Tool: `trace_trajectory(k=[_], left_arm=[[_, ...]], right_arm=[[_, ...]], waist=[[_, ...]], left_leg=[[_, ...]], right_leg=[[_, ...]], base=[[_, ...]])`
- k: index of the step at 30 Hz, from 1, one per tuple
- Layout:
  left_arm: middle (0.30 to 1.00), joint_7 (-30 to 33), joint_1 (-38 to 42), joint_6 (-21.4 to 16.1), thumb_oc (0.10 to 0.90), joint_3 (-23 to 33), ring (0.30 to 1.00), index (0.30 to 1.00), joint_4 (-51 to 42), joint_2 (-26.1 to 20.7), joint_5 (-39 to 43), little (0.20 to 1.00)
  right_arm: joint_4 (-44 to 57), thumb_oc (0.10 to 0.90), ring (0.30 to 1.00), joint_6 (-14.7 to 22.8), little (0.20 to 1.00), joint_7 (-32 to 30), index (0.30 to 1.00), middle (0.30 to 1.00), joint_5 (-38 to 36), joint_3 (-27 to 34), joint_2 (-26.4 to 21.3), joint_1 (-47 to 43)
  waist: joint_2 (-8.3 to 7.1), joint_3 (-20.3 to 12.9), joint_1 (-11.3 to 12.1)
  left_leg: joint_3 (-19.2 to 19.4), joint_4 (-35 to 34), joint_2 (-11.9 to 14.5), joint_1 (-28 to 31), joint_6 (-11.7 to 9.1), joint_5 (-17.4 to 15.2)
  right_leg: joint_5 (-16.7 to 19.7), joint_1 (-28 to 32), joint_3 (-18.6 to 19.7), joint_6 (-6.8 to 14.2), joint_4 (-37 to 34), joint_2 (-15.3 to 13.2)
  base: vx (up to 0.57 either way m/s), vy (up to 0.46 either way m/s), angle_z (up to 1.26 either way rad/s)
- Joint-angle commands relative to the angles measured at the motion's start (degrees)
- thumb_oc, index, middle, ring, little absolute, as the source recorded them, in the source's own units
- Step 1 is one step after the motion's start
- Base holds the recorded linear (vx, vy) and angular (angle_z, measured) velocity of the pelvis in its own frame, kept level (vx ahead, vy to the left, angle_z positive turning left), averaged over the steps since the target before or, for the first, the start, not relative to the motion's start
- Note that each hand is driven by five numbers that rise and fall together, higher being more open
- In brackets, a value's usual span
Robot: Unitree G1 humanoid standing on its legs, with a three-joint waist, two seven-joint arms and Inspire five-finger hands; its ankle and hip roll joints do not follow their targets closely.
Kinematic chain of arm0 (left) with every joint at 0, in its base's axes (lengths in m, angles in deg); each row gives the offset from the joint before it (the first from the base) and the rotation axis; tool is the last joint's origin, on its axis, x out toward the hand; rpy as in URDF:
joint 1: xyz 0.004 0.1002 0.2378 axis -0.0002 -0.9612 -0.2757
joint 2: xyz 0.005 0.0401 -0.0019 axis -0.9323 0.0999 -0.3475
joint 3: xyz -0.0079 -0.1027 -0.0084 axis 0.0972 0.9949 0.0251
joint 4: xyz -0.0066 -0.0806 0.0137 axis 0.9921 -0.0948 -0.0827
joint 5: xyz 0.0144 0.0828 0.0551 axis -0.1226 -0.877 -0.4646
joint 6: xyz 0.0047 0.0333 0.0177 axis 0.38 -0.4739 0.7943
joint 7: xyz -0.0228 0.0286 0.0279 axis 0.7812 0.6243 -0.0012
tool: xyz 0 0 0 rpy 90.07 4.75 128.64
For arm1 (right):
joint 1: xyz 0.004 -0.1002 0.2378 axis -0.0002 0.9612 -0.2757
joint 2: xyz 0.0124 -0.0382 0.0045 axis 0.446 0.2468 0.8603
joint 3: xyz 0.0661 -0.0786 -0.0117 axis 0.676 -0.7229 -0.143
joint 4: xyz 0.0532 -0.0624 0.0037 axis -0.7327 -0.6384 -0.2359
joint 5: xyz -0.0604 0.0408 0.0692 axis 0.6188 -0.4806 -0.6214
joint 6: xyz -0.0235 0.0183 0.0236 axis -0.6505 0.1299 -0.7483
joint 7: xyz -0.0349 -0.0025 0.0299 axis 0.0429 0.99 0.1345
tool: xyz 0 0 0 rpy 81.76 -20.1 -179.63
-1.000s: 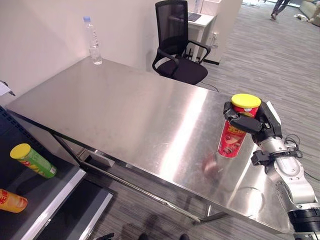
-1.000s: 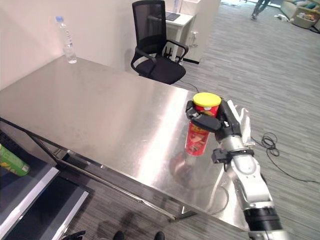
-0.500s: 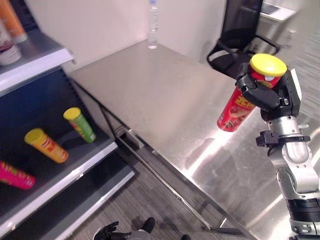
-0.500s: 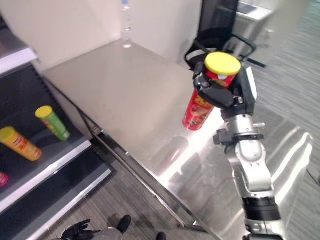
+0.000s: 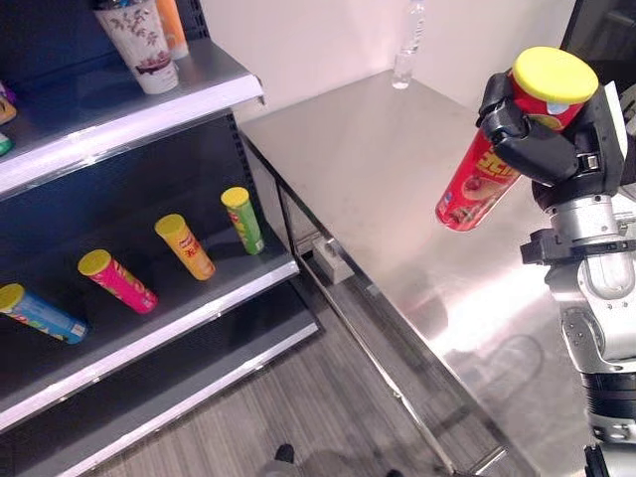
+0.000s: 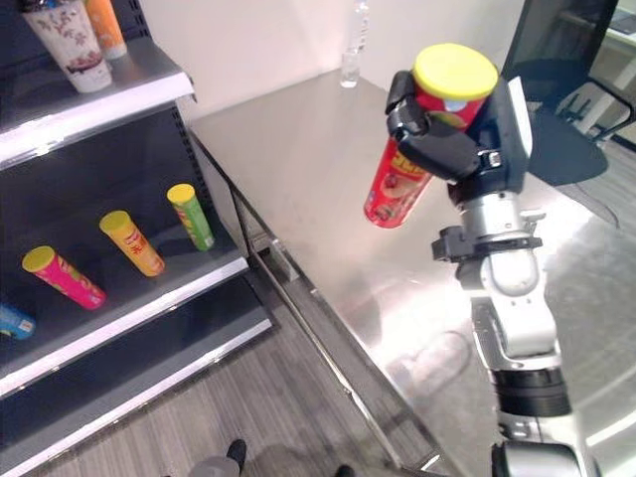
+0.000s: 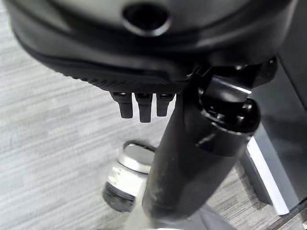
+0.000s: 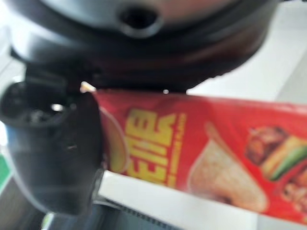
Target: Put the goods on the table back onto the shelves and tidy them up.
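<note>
Gripping a red can [image 5: 484, 175] tilted in the right hand [image 5: 550, 149], above the table [image 5: 397, 189]; possibly slipping out before reaching the shelf [image 5: 189, 298].

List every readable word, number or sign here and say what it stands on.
Red can in the right hand: yellow lettering, blurred and partly covered, unreadable.
Green can, orange can, pink can: print too small.
Patterned cup: markings too small.
No legible text.

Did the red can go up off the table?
Yes. The red can, gripped by the right hand, was already above the table a second ago; now it hangs tilted above it.
</note>
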Motion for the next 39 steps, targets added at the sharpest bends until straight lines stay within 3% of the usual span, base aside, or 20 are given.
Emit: trace_trajectory(k=[1, 2, 3, 5, 7, 10, 11, 13, 14, 18, 21, 24, 25, 26, 29, 32, 33, 35, 37, 39], left_arm=[[0.9, 0.27, 1.52, -2.01, 0.8, -3.72, 0.9, 0.9, -2.4, -2.91, -1.97, 0.9], [0.9, 0.41, 1.65, -1.88, 0.8, -4.16, 0.9, 0.9, -2.74, -3.18, -2.47, 0.9], [0.9, 0.38, 2.02, -1.77, 0.8, -4.82, 0.9, 0.9, -3.15, -3.34, -2.96, 0.9], [0.9, 0.05, 2.41, -1.67, 0.8, -5.2, 0.9, 0.9, -3.68, -3.36, -2.96, 0.9], [0.9, 0.19, 3.43, -1.68, 0.8, -5.95, 0.9, 0.9, -3.61, -3.7, -4.37, 0.9], [0.9, 0.62, 4.09, -1.66, 0.8, -5.69, 0.9, 0.9, -3.59, -4.71, -5.26, 0.9], [0.9, 0.93, 4.4, -1.7, 0.8, -5.63, 0.9, 0.9, -3.3, -5.08, -5.38, 0.9], [0.9, 1.33, 4.48, -1.91, 0.8, -5.0, 0.9, 0.9, -3.56, -5.51, -4.59, 0.9], [0.9, 1.48, 4.79, -1.94, 0.8, -5.01, 0.9, 0.9, -3.73, -5.82, -4.34, 0.9], [0.9, 1.28, 4.96, -1.47, 0.8, -5.37, 0.9, 0.9, -3.14, -6.71, -4.27, 0.9], [0.9, 1.19, 4.49, -1.21, 0.8, -5.01, 0.9, 0.9, -2.32, -6.72, -4.21, 0.9], [0.9, 0.76, 3.72, -1.46, 0.8, -4.68, 0.9, 0.9, -2.77, -6.24, -3.44, 0.9], [0.9, 0.75, 3.66, -1.47, 0.8, -4.72, 0.9, 0.9, -2.78, -6.32, -3.43, 0.9], [0.9, 0.89, 3.35, -1.76, 0.8, -3.97, 0.9, 0.9, -2.84, -5.77, -2.76, 0.9], [0.9, 0.67, 3.22, -2.05, 0.8, -4.27, 0.9, 0.9, -3.81, -5.45, -2.89, 0.9], [0.9, 0.65, 3.97, -1.93, 0.8, -4.69, 0.9, 0.9, -4.04, -5.12, -3.37, 0.9], [0.9, 0.75, 3.84, -1.86, 0.8, -4.41, 0.9, 0.9, -4.27, -4.92, -3.17, 0.9], [0.9, 0.93, 3.54, -1.9, 0.8, -3.8, 0.9, 0.9, -3.71, -4.74, -3.45, 0.9], [0.9, 1.46, 3.72, -1.97, 0.8, -3.42, 0.9, 0.9, -3.25, -4.61, -3.65, 0.9], [0.9, 1.54, 3.23, -2.08, 0.8, -2.62, 0.9, 0.9, -2.98, -4.41, -4.07, 0.9]], right_arm=[[5.25, 0.4, 0.3, 6.0, 0.3, 0.78, 0.3, 0.3, -2.55, 1.61, -0.25, -7.74], [4.81, 0.4, 0.3, 5.4, 0.3, 1.0, 0.3, 0.3, -3.55, 1.86, -0.01, -7.12], [5.03, 0.4, 0.3, 5.67, 0.3, 0.75, 0.3, 0.3, -3.69, 3.1, -0.32, -6.23], [5.34, 0.4, 0.3, 5.39, 0.3, 0.63, 0.3, 0.3, -3.61, 3.84, -0.35, -5.5], [5.81, 0.4, 0.3, 5.73, 0.3, -0.44, 0.3, 0.3, -2.32, 6.46, 1.29, -2.76], [6.39, 0.4, 0.3, 5.24, 0.3, -1.27, 0.3, 0.3, -0.36, 7.64, 2.5, -1.4], [6.79, 0.4, 0.3, 5.32, 0.3, -1.7, 0.3, 0.3, 0.42, 7.91, 2.89, -1.11], [7.2, 0.4, 0.3, 5.32, 0.3, -1.92, 0.3, 0.3, 0.98, 7.9, 3.06, -1.27], [6.88, 0.4, 0.3, 5.59, 0.3, -2.13, 0.3, 0.3, 1.02, 7.82, 2.91, -1.67], [8.26, 0.4, 0.3, 6.26, 0.3, -2.01, 0.3, 0.3, 1.48, 9.48, 2.74, -0.35], [8.88, 0.4, 0.3, 6.68, 0.3, -1.54, 0.3, 0.3, 1.34, 10.62, 3.38, 0.63], [8.53, 0.4, 0.3, 6.75, 0.3, -0.91, 0.3, 0.3, 0.55, 10.42, 4.06, 0.99], [8.54, 0.4, 0.3, 6.75, 0.3, -0.87, 0.3, 0.3, 0.51, 10.47, 4.12, 1.1], [8.48, 0.4, 0.3, 6.7, 0.3, 0.39, 0.3, 0.3, -0.83, 8.87, 4.48, 1.13], [8.54, 0.4, 0.3, 6.17, 0.3, 1.55, 0.3, 0.3, -2.01, 7.9, 4.13, 1.16], [8.19, 0.4, 0.3, 5.7, 0.3, 1.97, 0.3, 0.3, -1.37, 6.76, 2.33, 1.34], [8.15, 0.4, 0.3, 4.73, 0.3, 2.79, 0.3, 0.3, -0.71, 4.92, 1.64, 0.84], [8.25, 0.4, 0.3, 3.95, 0.3, 3.78, 0.3, 0.3, -0.48, 3.16, 1.07, 0.39], [7.88, 0.4, 0.3, 3.85, 0.3, 4.61, 0.3, 0.3, -0.78, 1.44, 0.69, -0.44], [7.78, 0.4, 0.3, 3.79, 0.3, 5.4, 0.3, 0.3, -1.17, 0.81, 0.03, -0.03]], waist=[[-3.08, -9.46, 0.47], [-1.91, -10.26, -0.53], [-1.44, -10.38, -1.42], [-1.21, -10.42, -2.12], [-0.98, -10.06, -2.66], [-1.63, -8.65, -2.86], [-2.13, -7.62, -3.7], [-1.54, -5.96, -4.53], [-1.56, -5.34, -4.33], [-1.76, -5.81, -3.77], [-2.98, -6.74, -2.86], [-4.98, -8.13, -0.78], [-5.11, -8.19, -0.99], [-5.92, -8.47, 0.1], [-5.76, -7.7, 0.41], [-5.52, -5.88, -0.21], [-5.47, -5.65, -0.27], [-5.46, -5.87, -0.43], [-5.55, -5.86, -1.06], [-4.64, -6.09, -2.12]], left_leg=[[-2.0, 0.29, 5.24, 5.82, 1.28, 7.24], [-1.62, -1.84, 5.46, 8.74, 0.49, 6.35], [-0.69, -2.96, 5.18, 8.5, 1.2, 4.34], [1.7, -4.75, 4.85, 8.52, 1.42, 2.41], [4.1, -11.26, 1.32, 9.71, 3.15, -4.14], [2.23, -12.14, -3.61, 8.26, 5.64, -6.69], [1.02, -12.14, -4.89, 7.43, 6.51, -6.18], [0.08, -12.14, -5.77, 6.51, 7.72, -5.43], [-0.03, -12.14, -6.6, 5.38, 8.51, -4.08], [-2.91, -12.14, -8.63, 1.06, 10.49, -0.52], [-3.96, -12.14, -10.08, -1.23, 10.8, 1.21], [-4.71, -12.14, -11.97, -4.14, 10.25, 2.76], [-4.93, -12.14, -12.05, -4.07, 10.23, 2.75], [-4.93, -12.14, -12.77, -6.65, 8.84, 4.44], [-5.21, -12.06, -12.95, -9.2, 7.44, 6.41], [-1.87, -9.55, -11.99, -12.89, 5.7, 7.73], [0.48, -8.8, -9.66, -13.08, 5.79, 6.77], [-0.93, -8.44, -6.73, -11.26, 5.53, 5.59], [-1.49, -7.66, -1.44, -9.17, 5.37, 5.43], [-1.43, -7.71, 4.92, -5.88, 4.56, 6.98]], right_leg=[[2.24, -8.96, -1.87, 0.2, -3.56, 2.96], [3.66, -10.23, -3.7, 0.93, -3.45, 2.11], [4.61, -10.43, -5.31, 1.44, -3.15, 1.11], [5.65, -11.15, -6.31, 1.99, -2.91, -0.02], [9.21, -12.41, -7.62, 4.49, -2.78, -3.87], [12.24, -14.11, -5.3, 6.65, -2.72, -7.21], [14.24, -15.69, -1.69, 7.04, -1.41, -7.83], [11.99, -18.05, 7.07, 6.27, 2.96, -5.09], [9.53, -17.83, 9.52, 5.42, 5.96, -3.61], [-0.62, -13.16, 12.2, 2.79, 17.33, 2.39], [-4.71, -9.19, 13.32, 1.91, 20.12, 6.68], [-8.91, -4.07, 14.88, -0.05, 10.01, 9.22], [-8.55, -3.42, 14.61, -0.08, 8.98, 9.2], [-7.27, -1.76, 15.82, -0.83, 0.9, 10.18], [-6.24, -0.94, 15.09, -1.04, -2.48, 10.37], [-5.06, -1.49, 13.21, -0.95, -3.56, 9.14], [-3.44, -3.13, 11.83, -0.4, -3.56, 7.64], [-1.79, -4.25, 11.38, 0.08, -3.56, 6.15], [-0.79, -6.0, 10.68, 0.61, -3.56, 3.86], [-0.57, -6.81, 10.12, 1.2, -3.56, 2.6]], base=[[-0.3, 0.315, 0.65], [-0.31, 0.322, 0.66], [-0.41, 0.425, 0.88], [-0.22, 0.294, 1.09], [-0.27, 0.497, 0.88], [-0.29, 0.385, 0.35], [-0.3, 0.298, -0.03], [-0.33, 0.277, 0.55], [-0.33, 0.254, 0.58], [-0.23, 0.14, 0.3], [-0.2, 0.029, 0.46], [-0.15, -0.04, 0.2], [-0.26, -0.096, 0.17], [-0.18, -0.06, 0.32], [-0.21, -0.006, 0.26], [-0.3, 0.116, 0.62], [-0.29, 0.177, 0.72], [-0.27, 0.221, 0.11], [-0.18, 0.247, -0.07], [-0.14, 0.336, 0.15]])
